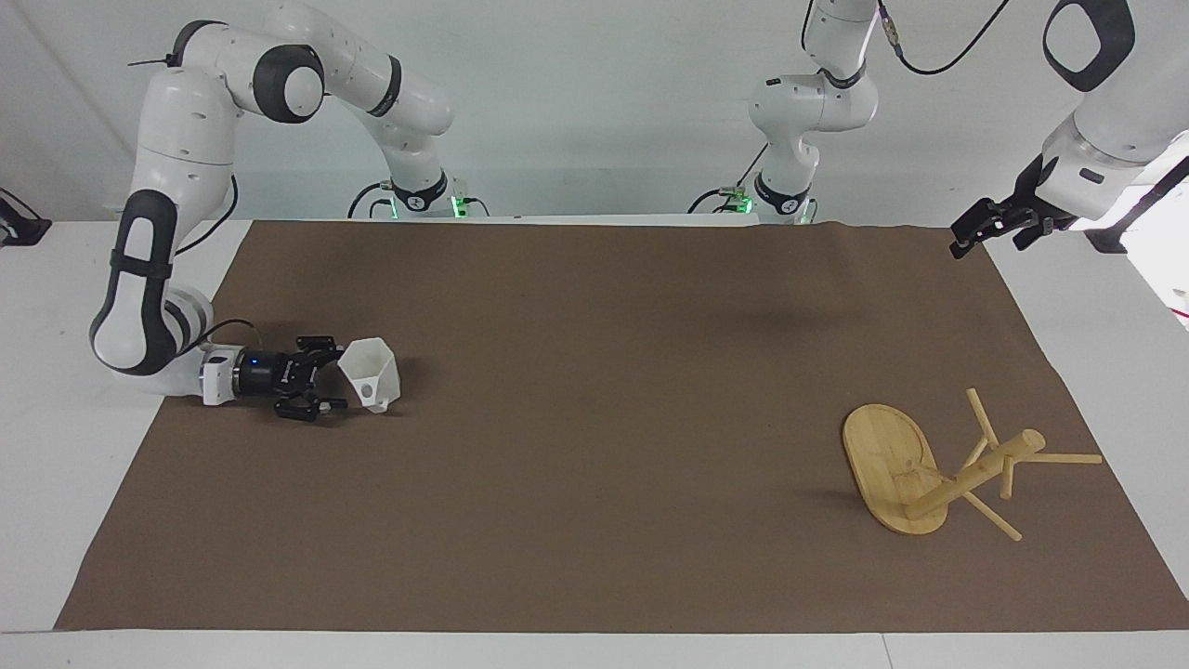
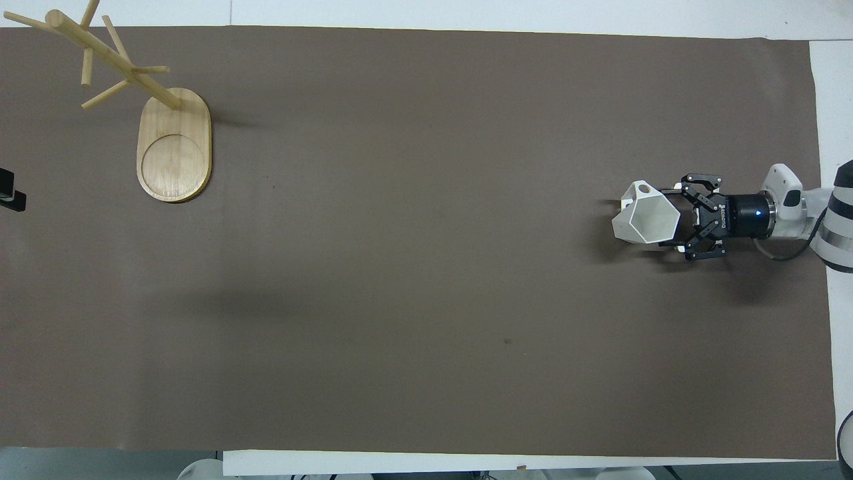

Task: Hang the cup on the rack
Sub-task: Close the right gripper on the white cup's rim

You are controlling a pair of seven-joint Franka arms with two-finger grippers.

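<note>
While the small white faceted plastic cup (image 1: 370, 373) lies tipped on the brown mat (image 1: 594, 418), its rim is flanked by the right gripper's (image 1: 327, 379) spread fingers; the light bamboo rack (image 1: 938, 465) stands well apart; the left gripper (image 1: 985, 226), held aloft, is open.

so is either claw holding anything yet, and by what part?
Nothing held. Right claw is open at the cup rim, not closed. Left claw waits, empty.

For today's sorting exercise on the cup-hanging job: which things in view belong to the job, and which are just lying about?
Belongs to the job:
cup, on the mat
rack, at the left arm's end
right gripper, open, low beside the cup
left gripper, waiting over the mat's corner

Just lying about:
brown mat, which only covers the table
</note>
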